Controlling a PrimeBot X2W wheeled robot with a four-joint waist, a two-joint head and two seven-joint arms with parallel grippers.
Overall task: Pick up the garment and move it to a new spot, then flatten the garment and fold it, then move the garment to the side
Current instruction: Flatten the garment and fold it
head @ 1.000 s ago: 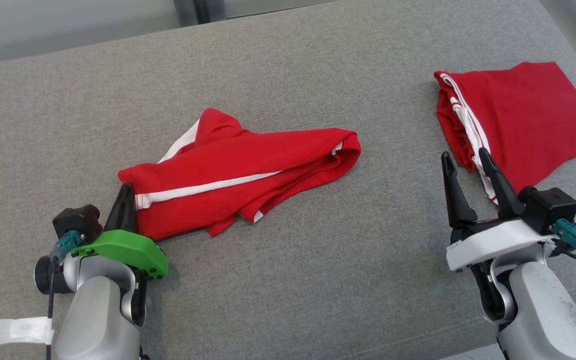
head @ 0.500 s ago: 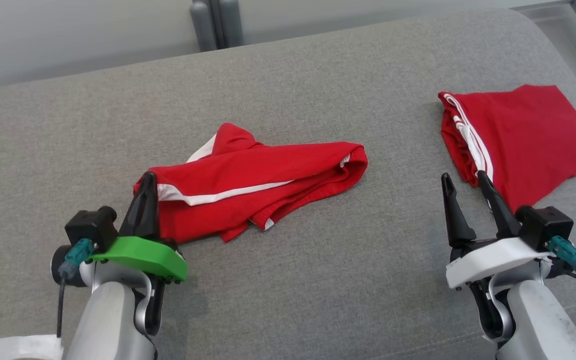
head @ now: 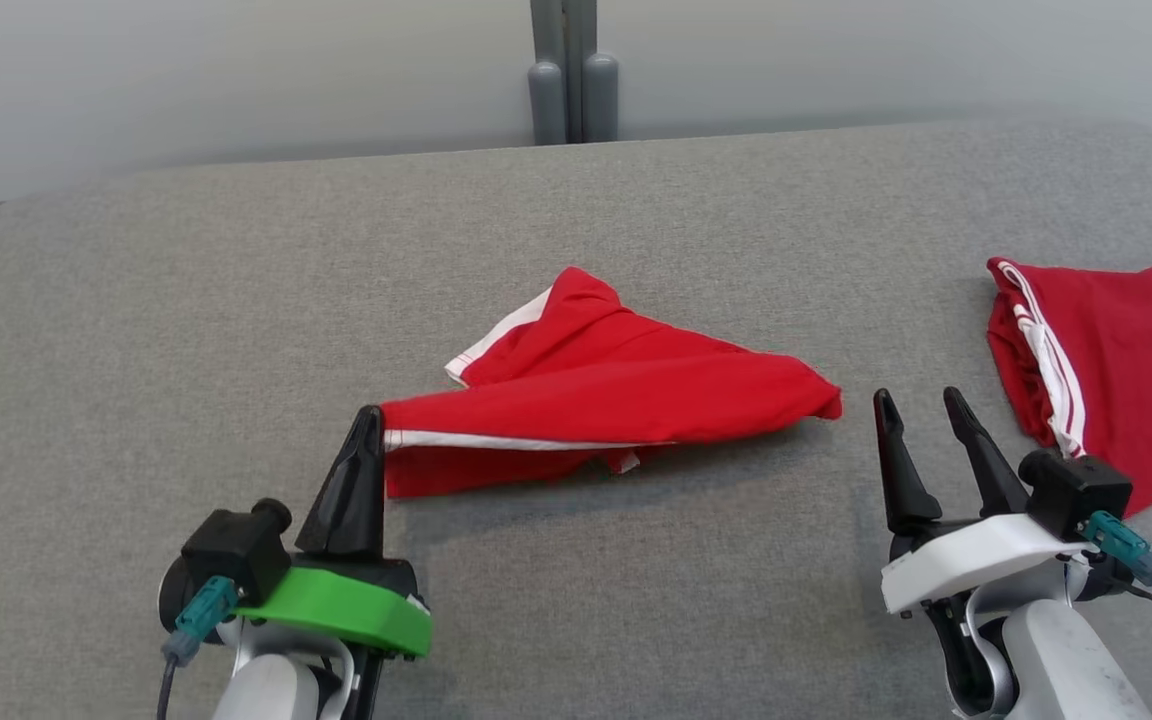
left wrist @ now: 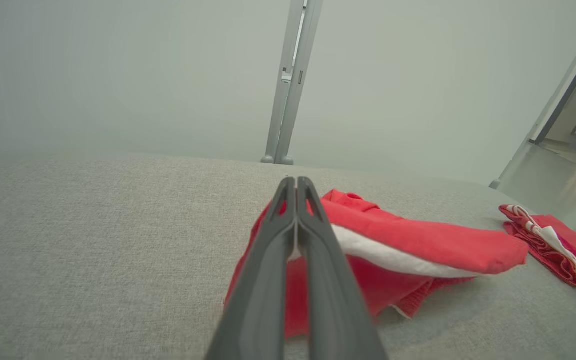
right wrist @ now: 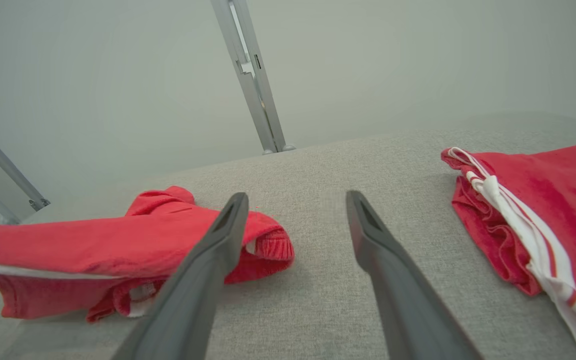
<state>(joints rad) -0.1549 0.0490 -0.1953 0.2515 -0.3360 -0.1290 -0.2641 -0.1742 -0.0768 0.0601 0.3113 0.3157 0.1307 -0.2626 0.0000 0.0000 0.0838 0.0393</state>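
A crumpled red garment (head: 606, 400) with a white stripe lies mid-surface on the grey padded table (head: 236, 300). My left gripper (head: 368, 420) is shut on its left edge and lifts that end off the fabric top. In the left wrist view the closed fingers (left wrist: 295, 235) pinch the garment (left wrist: 408, 245) at its white stripe. My right gripper (head: 918, 405) stands open just right of the garment's far end, with nothing between its fingers. The right wrist view shows the garment (right wrist: 93, 250) to the left of the spread fingers (right wrist: 218, 240).
A second red garment (head: 1116, 370) with white stripes lies folded at the right edge, close to my right gripper; it shows as the folded red piece (right wrist: 543, 210) in the right wrist view. A grey post (head: 571, 70) stands behind the table against a pale wall.
The head camera has tilted up and the view shifted. My left gripper has lifted the garment's left edge, pulling the cloth taut into a wedge. The right gripper stays open.
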